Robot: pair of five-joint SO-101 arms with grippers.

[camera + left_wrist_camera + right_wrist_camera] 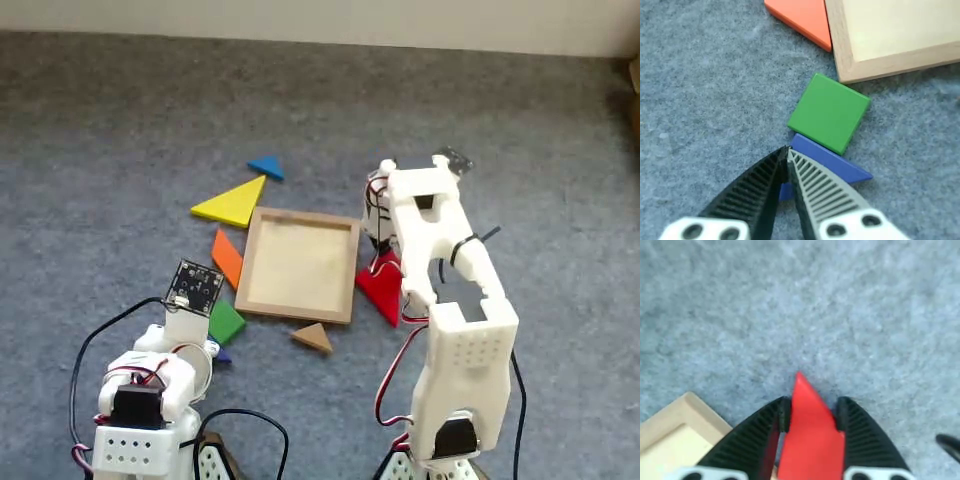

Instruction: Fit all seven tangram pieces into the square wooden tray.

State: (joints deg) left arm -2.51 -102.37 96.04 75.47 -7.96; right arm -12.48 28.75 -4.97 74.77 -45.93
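Red triangle (811, 440) between right jaws

blue piece (840, 162) half under left gripper (787, 153) | red triangle (378, 288) part-covered by right arm (450, 265) | orange piece (802, 17) cropped at edge

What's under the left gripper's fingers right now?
A blue piece lies under the shut fingers of the left gripper, beside the green square. The fingers cover part of it, so its full shape cannot be told.
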